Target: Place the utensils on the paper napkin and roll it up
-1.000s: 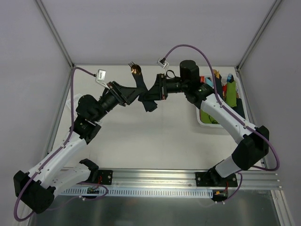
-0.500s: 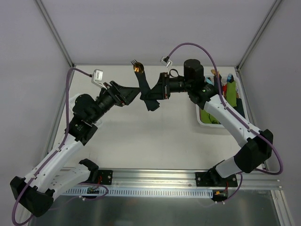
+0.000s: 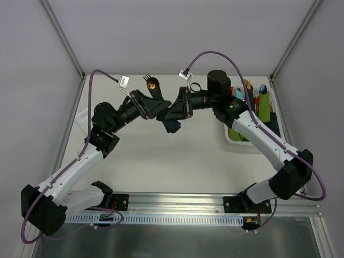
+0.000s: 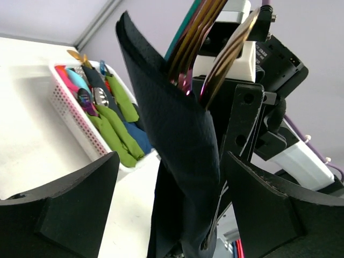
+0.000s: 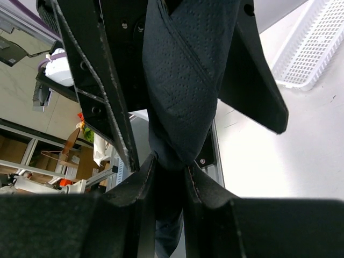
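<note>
The dark paper napkin (image 3: 169, 112) is rolled round the utensils and hangs in the air above the back middle of the table. A gold spoon bowl (image 3: 152, 83) and fork tines (image 3: 146, 77) poke out of its far end. My right gripper (image 3: 176, 110) is shut on the roll, pinching the napkin (image 5: 183, 80) near its lower end, as the right wrist view (image 5: 171, 164) shows. My left gripper (image 3: 159, 109) is open, its fingers (image 4: 80, 199) standing wide on both sides of the napkin (image 4: 177, 140) without pressing it. Gold and teal handles (image 4: 191, 43) show above the fold.
A white basket (image 3: 236, 141) at the right back holds several green, pink and dark rolled bundles (image 4: 115, 115). Another white basket (image 5: 317, 48) stands at the table's left side. The enclosure's walls close in the back and both sides.
My left gripper has opened wide off the roll and shifted right, now straddling it. The right gripper has kept its grip and moved the roll slightly left.
</note>
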